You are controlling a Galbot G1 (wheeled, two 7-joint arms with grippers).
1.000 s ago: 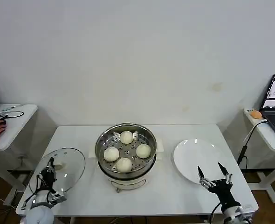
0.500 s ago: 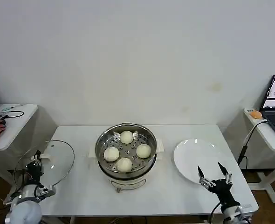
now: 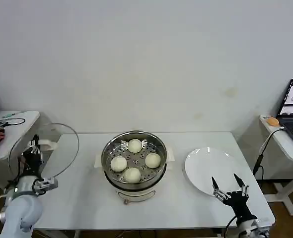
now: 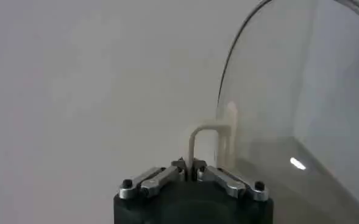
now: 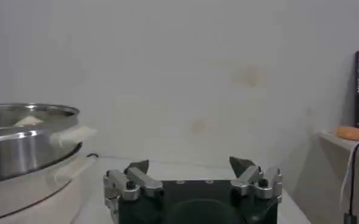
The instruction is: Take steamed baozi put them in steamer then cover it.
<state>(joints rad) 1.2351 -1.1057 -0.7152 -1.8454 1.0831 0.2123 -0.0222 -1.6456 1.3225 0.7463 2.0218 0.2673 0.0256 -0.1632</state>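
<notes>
Left gripper (image 3: 34, 147): raised off the table's left edge, fingers clenched on the lid's whitish handle (image 4: 211, 146); in the left wrist view the fingertips meet on the handle's loop.
Lid (image 3: 57, 148): clear glass with a metal rim, held in the air and tilted nearly on edge; the pane stands just beyond the left fingers, on the side toward the pot, apart from the pot.
Right gripper (image 3: 229, 191): held well above the table's front right corner, fingers spread wide and grasping nothing; in the right wrist view (image 5: 190, 169) the gap between the tips is bare.
Plate (image 3: 212, 170): white, flat on the table, its near rim just beyond the right fingertips.
Steamer (image 3: 134, 161) (image 5: 27, 143): shiny steel pot at the table's centre, uncovered, well apart from both sets of fingers; seen from the right wrist it lies off to one side of the open fingers.
Baozi (image 3: 132, 175): four off-white buns on the perforated tray inside the pot, apart from one another.
Table (image 3: 186, 206): white, bearing pot and plate.
</notes>
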